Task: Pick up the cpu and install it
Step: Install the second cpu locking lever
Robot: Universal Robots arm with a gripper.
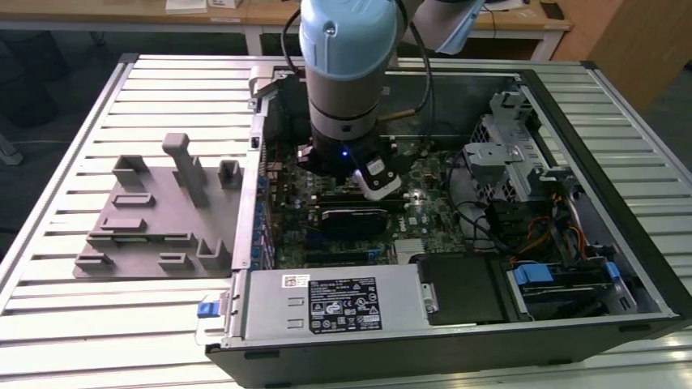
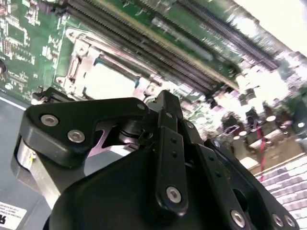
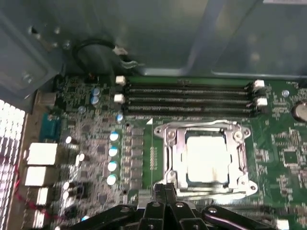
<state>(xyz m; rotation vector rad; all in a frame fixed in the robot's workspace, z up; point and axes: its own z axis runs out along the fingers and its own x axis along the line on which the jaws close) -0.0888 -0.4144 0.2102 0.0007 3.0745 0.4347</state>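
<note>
Silver cpu (image 3: 206, 158) lies seated in the socket frame (image 3: 172, 165) on the motherboard (image 3: 283, 153) inside the computer case (image 1: 605, 105). Just above it hangs the pincer (image 3: 165, 191), fingers drawn together, gripping nothing.

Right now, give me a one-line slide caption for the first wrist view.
The gripper hovers by the motherboard's socket frame, where the cpu sits, memory slots beyond.

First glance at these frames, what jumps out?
The arm reaching down into the open computer case, which lies on a slatted table with a grey plastic tray at the exterior view's left. In the first wrist view, the cpu sits pale inside the metal socket frame just beyond the claw, below the memory slots.
</note>
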